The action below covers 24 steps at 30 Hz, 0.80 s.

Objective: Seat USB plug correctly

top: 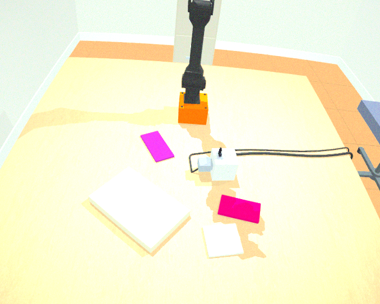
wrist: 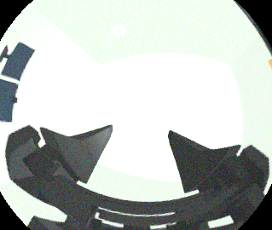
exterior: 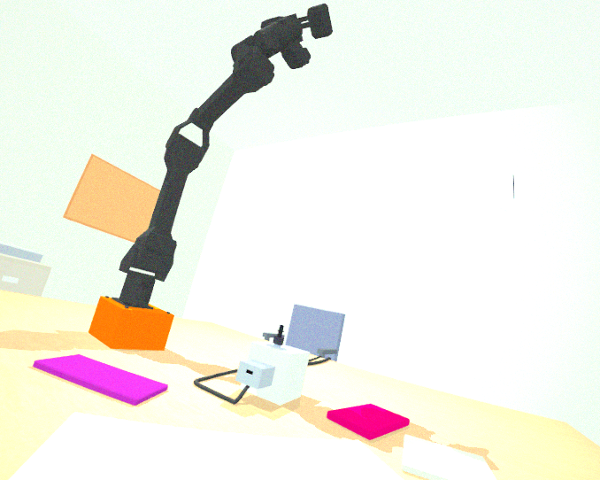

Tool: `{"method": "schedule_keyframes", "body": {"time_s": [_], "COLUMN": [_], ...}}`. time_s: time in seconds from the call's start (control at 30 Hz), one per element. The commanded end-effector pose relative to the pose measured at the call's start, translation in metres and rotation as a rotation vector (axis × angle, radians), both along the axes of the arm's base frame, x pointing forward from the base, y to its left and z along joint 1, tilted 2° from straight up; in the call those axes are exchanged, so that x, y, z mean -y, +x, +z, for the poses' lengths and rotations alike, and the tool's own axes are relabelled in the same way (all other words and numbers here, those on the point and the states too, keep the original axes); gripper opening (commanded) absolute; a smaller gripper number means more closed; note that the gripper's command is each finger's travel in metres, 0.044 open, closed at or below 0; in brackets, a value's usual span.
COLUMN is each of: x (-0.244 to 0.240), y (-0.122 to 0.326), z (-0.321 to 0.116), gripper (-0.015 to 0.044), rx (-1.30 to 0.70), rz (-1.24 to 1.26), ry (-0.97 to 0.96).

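A: Exterior view: gripper (exterior: 318, 21) (wrist: 141, 130) high, top centre, jaws?
B: Wide apart, released.
A: USB plug?
B: Small, dark (top: 219, 151) (exterior: 279, 336), upright atop the white power cube (top: 223, 165) (exterior: 280, 372), lower centre there; just right of centre in top view. Seating depth, orientation: can't tell.
A: Nearby?
B: Magenta slab (top: 239, 208) (exterior: 368, 421), lower right of cube, exterior view.

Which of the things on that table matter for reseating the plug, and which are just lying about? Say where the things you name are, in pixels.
For the job:
- USB plug (top: 219, 152) (exterior: 279, 338)
- power cube (top: 224, 168) (exterior: 285, 372)

Just lying about:
- purple slab (top: 157, 146) (exterior: 100, 378)
- magenta slab (top: 239, 208) (exterior: 368, 421)
- large white slab (top: 139, 208) (exterior: 196, 454)
- small white slab (top: 222, 240) (exterior: 444, 459)
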<state>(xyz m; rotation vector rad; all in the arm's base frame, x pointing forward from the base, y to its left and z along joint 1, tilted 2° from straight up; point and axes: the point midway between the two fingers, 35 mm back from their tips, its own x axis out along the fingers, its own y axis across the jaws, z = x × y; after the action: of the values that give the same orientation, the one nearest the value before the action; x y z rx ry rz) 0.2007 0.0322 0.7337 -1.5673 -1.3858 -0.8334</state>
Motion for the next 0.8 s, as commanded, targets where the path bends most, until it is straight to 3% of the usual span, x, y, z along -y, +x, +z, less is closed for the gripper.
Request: {"method": "schedule_keyframes", "body": {"time_s": [0.0, 0.1, 0.27, 0.47, 0.63, 0.77], "x": [0.001, 0.008, 0.008, -0.004, -0.022, -0.037], "y": [0.006, 0.084, 0.150, 0.237, 0.277, 0.283], "z": [-0.001, -0.030, -0.073, -0.176, -0.283, -0.373], "gripper": [0.0426, 0.0440, 0.0440, 0.0440, 0.0440, 0.0440], "rx": [-0.021, -0.312, -0.582, -1.037, -1.428, -1.738], "rz": [0.003, 0.033, 0.045, 0.028, -0.026, -0.096], "ry": [0.007, 0.095, 0.161, 0.231, 0.245, 0.223]}}
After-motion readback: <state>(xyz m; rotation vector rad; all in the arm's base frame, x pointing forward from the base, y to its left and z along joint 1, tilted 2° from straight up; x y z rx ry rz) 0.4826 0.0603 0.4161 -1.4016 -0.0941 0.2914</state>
